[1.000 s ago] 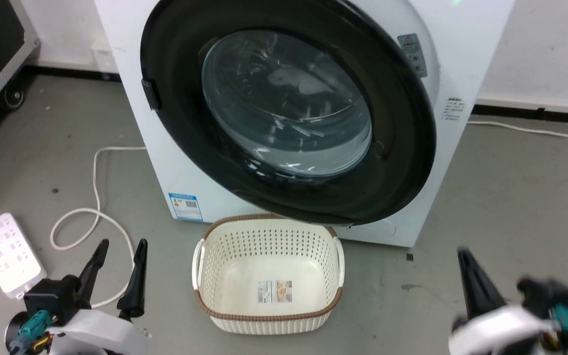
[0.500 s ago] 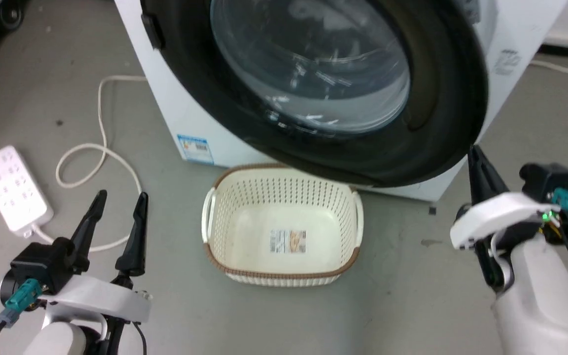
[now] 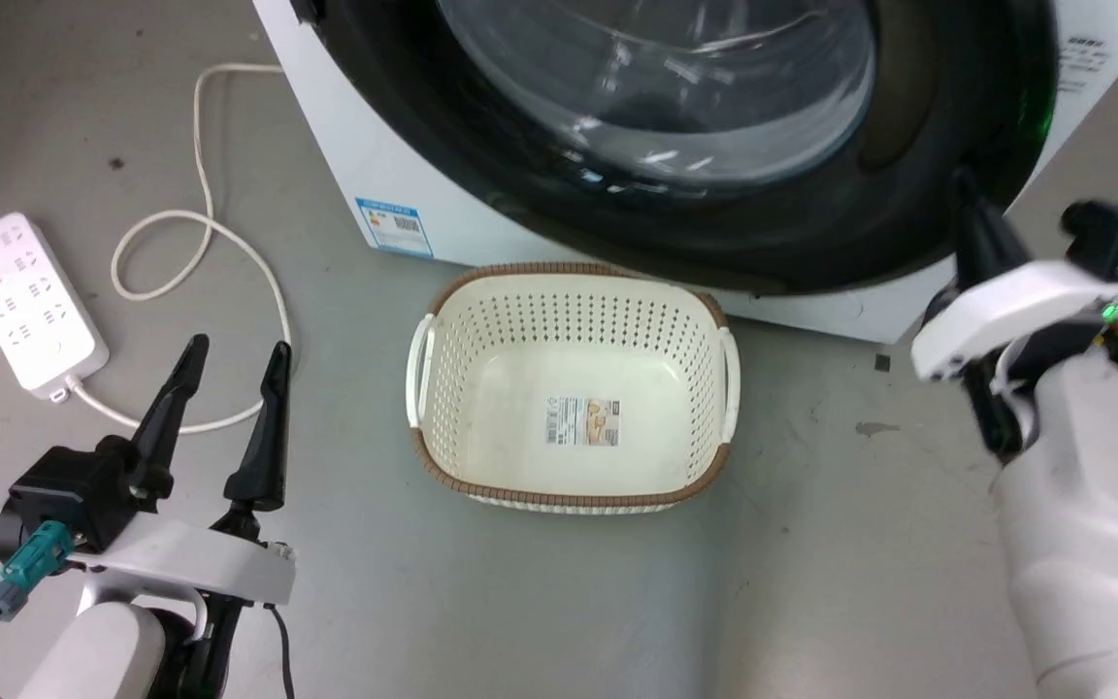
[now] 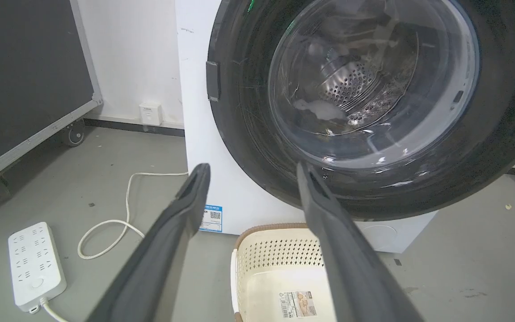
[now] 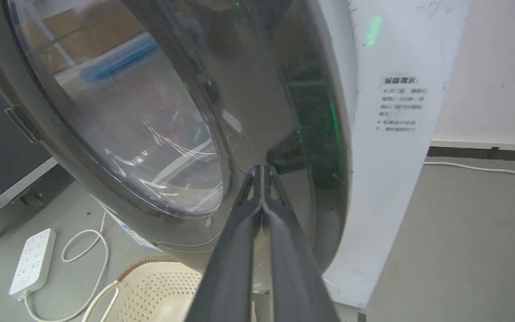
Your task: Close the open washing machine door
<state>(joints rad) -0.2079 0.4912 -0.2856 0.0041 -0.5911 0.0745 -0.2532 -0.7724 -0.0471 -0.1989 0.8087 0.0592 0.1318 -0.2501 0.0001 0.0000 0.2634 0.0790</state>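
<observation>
Black-rimmed round glass washing machine door (image 3: 714, 238), standing across the front of the large white front-loading washing machine (image 4: 195, 112).
Right pincer (image 5: 262, 170): fingers pressed together, empty, tips at the door's glossy rim near its right edge; contact not discernible. Left pincer (image 3: 237, 345): fingers spread, empty, low over the grey floor (image 3: 811, 544). Cream perforated plastic basket (image 3: 559, 311) on the floor beneath the door; white power strip (image 3: 25, 301) well to its left.

Upper washing machine door (image 3: 714, 243) beyond head view's top edge
</observation>
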